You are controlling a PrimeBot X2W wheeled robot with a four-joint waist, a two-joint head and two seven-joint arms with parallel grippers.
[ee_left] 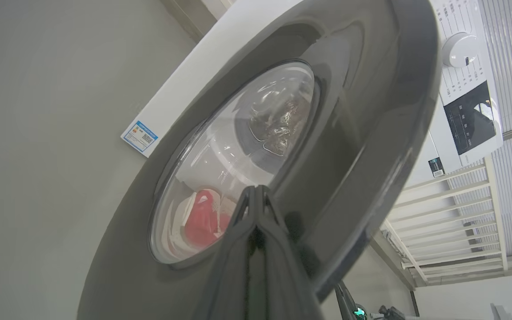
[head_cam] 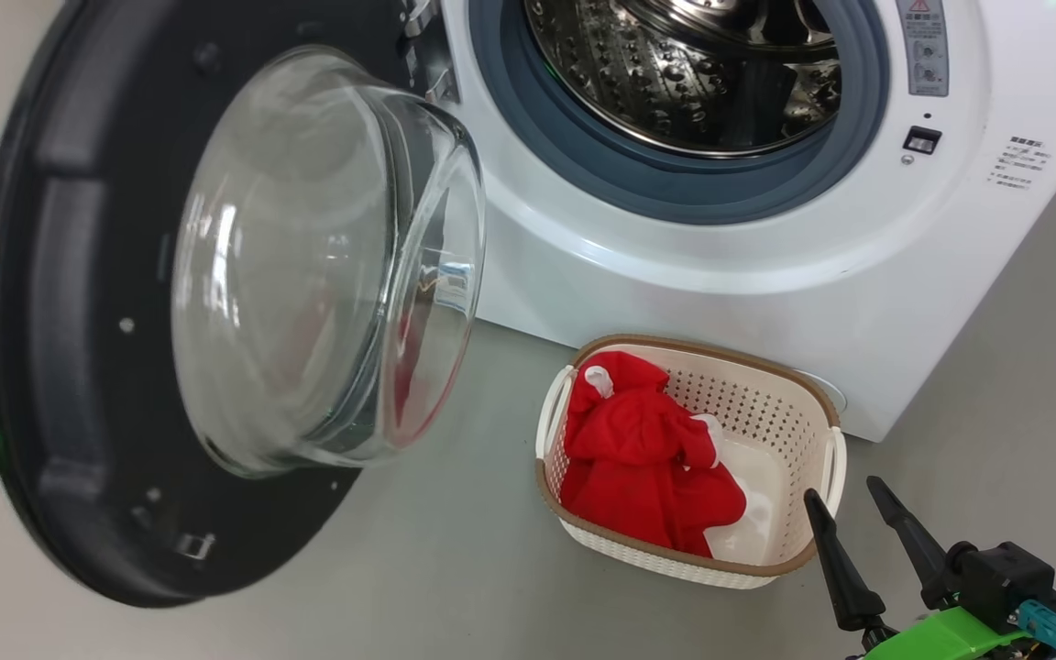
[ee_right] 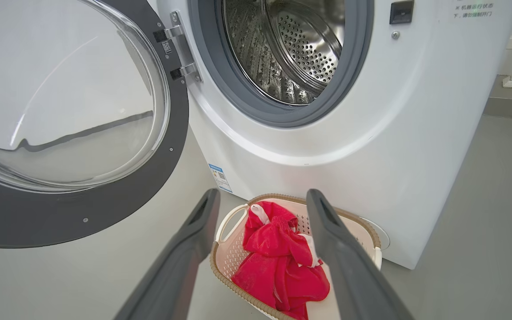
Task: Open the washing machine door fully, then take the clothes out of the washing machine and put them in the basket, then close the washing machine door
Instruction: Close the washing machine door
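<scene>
On the grey floor (head_cam: 455,568) before the washing machine (head_cam: 675,266), the basket (head_cam: 702,351) sits just beside the machine's lower front; the clothes (head_cam: 647,458) lie heaped inside it, toward its left end, red fabric with a little white cloth showing. To the left of the round opening, the washing machine door (head_cam: 60,302) stands swung wide on its hinge, its glass bowl bulging from the inner face; the steel drum (head_cam: 693,73) shows inside the blue-grey rubber ring (head_cam: 583,156). The right gripper (head_cam: 841,489) hangs near the basket's right end, its two fingers spread far apart with nothing between them. The left gripper (ee_left: 256,191) is behind the door, fingers pressed together on nothing, tips at the glossy outer rim by the window's edge; whether they touch it I cannot tell.
</scene>
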